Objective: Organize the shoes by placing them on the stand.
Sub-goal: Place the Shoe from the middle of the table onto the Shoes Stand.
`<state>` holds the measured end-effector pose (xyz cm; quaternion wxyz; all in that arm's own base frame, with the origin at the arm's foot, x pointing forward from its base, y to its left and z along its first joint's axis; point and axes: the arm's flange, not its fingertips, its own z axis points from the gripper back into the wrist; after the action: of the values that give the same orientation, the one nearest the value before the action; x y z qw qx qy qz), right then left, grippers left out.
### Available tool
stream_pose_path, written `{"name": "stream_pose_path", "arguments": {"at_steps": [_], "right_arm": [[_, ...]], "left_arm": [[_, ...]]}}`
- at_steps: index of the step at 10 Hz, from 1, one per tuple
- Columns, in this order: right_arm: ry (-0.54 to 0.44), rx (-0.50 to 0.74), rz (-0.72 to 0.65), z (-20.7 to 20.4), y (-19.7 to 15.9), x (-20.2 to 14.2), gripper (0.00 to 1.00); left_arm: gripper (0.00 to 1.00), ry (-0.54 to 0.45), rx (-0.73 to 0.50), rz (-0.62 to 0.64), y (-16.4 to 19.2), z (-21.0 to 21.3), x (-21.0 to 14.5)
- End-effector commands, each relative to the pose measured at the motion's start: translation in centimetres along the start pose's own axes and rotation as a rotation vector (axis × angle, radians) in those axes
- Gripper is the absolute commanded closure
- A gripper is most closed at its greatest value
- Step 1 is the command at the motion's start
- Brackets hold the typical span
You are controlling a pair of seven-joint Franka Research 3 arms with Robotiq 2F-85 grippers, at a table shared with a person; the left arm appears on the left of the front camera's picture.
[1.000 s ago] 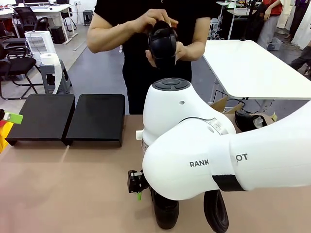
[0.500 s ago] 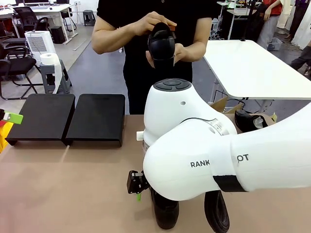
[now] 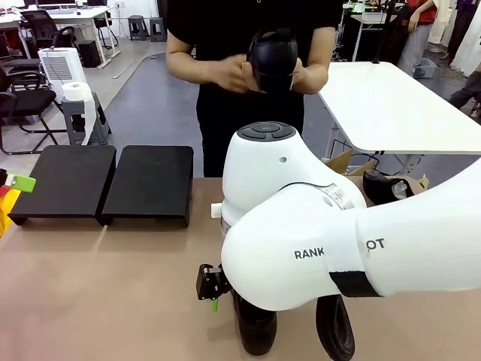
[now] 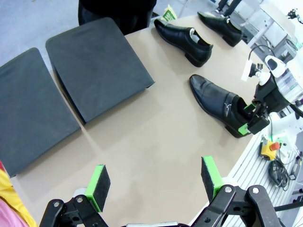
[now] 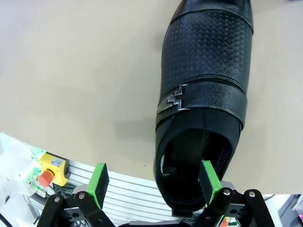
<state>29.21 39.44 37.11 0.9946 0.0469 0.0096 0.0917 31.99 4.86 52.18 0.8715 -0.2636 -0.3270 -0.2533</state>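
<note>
**Both pincers spread wide; right pincer at the buckle shoe's heel**

Left pincer (image 4: 154, 176): jaws fully apart, holding nothing, above the bare desk (image 4: 142, 137). Stand (image 4: 94, 71): two black platforms side by side, at 10 to 11 o'clock in the left wrist view, by the desk's far edge. Buckle shoe (image 4: 215, 101): flat on the desk at 2 o'clock, with the right pincer (image 4: 251, 122) at its heel. In the right wrist view that pincer's jaws stand wide and grip nothing. One pad (image 5: 208, 182) is over the shoe's mouth and the other is out beyond its side. Second shoe (image 4: 182, 38) and third shoe (image 4: 220, 21): on the desk at 1 o'clock. Person's hand (image 3: 229, 74): holds a fourth shoe (image 3: 272, 56) at 12 o'clock in the front view.
</note>
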Motion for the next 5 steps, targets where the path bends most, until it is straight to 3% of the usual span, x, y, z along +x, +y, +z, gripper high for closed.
{"name": "stream_pose_path", "arguments": {"at_steps": [1,3,5], "right_arm": [[0.000,0.000,0.000,0.0,0.0,0.0,0.00],[-0.060,-0.113,0.050,5.5,-1.5,-3.6,0.00],[-0.151,-0.102,-0.037,9.9,-6.7,-5.8,0.00]], "left_arm": [[0.00,-0.010,-0.012,-0.012,0.1,0.0,0.1],[0.00,-0.010,-0.012,-0.012,0.1,0.0,0.1],[0.00,-0.010,-0.012,-0.012,0.1,0.0,0.1]]}}
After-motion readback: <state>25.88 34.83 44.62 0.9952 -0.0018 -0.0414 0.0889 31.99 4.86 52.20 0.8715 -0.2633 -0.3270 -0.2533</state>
